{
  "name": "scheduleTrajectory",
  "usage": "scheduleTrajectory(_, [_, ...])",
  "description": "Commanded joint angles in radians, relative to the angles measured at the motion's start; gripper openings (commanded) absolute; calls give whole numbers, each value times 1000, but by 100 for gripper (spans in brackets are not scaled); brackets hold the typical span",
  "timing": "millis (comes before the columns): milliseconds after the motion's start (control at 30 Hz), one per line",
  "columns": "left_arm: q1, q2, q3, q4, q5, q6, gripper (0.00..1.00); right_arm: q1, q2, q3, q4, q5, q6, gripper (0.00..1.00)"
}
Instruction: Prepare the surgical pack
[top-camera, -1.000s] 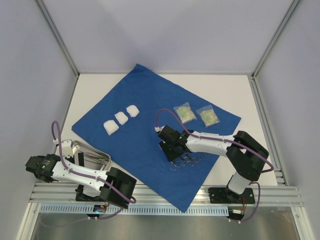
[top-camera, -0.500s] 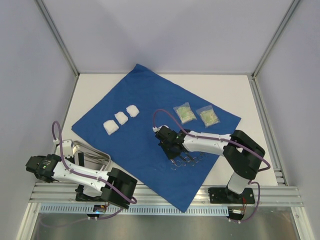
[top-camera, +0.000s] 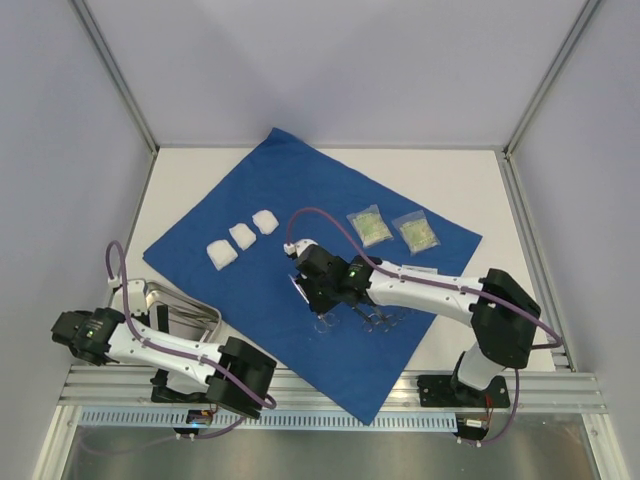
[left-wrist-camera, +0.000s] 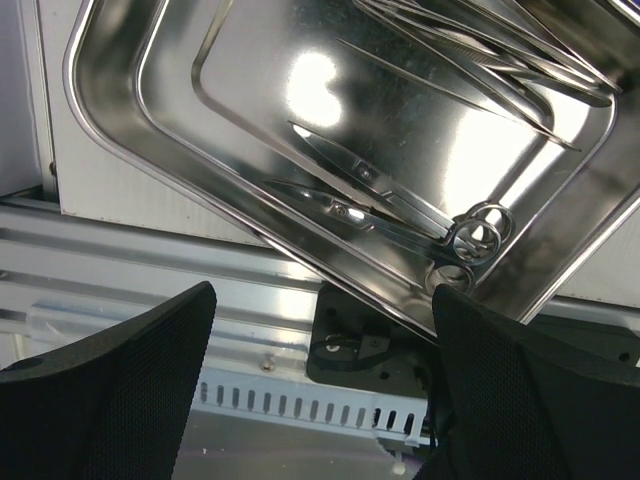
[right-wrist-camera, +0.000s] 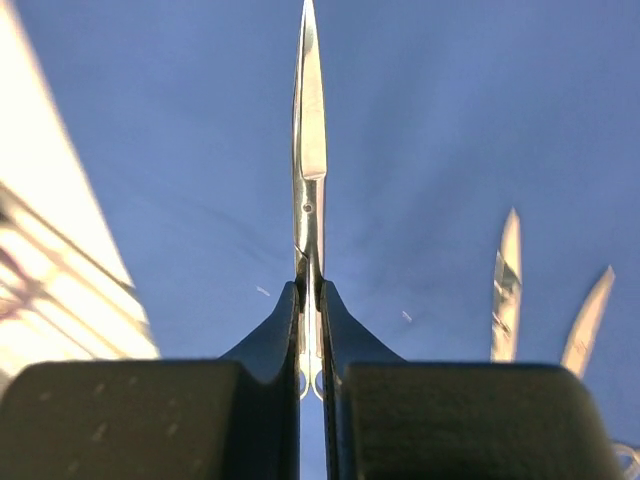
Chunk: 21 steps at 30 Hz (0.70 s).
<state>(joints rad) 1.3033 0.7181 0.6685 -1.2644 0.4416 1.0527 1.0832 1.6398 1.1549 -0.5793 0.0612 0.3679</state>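
right end effector (right-wrist-camera: 310, 300) is clamping scissors (right-wrist-camera: 308, 150) above surgical pack (top-camera: 270, 190) | left end effector (left-wrist-camera: 320, 300) is hovering, fingers apart, over tray (left-wrist-camera: 105, 90), near-left corner of surface (top-camera: 480, 190)

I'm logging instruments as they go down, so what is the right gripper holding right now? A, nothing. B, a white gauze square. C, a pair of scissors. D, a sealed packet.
C: in the right wrist view the right gripper is clamped on the scissors, with their blades pointing away over the surgical pack.
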Motion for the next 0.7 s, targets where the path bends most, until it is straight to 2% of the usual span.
scheduleTrajectory(0, [7, -25, 77, -118, -11, 70, 98, 24, 4, 94, 151, -41, 42, 1])
scheduleTrajectory(100, [7, -40, 144, -167, 32, 56, 98, 60, 81, 222, 232, -46, 46, 0])
scheduleTrajectory(167, [7, -54, 183, -212, 66, 53, 98, 82, 190, 311, 243, -44, 48, 0])
scheduleTrajectory(200, [5, -58, 225, -231, 74, 53, 98, 92, 227, 413, 245, -84, 49, 0])
scheduleTrajectory(433, [7, -135, 388, -384, 166, 84, 99, 159, 593, 838, 216, -227, 126, 0])
scheduleTrajectory(667, [5, -163, 474, -417, 171, 82, 100, 227, 820, 1065, 257, -281, 187, 0])
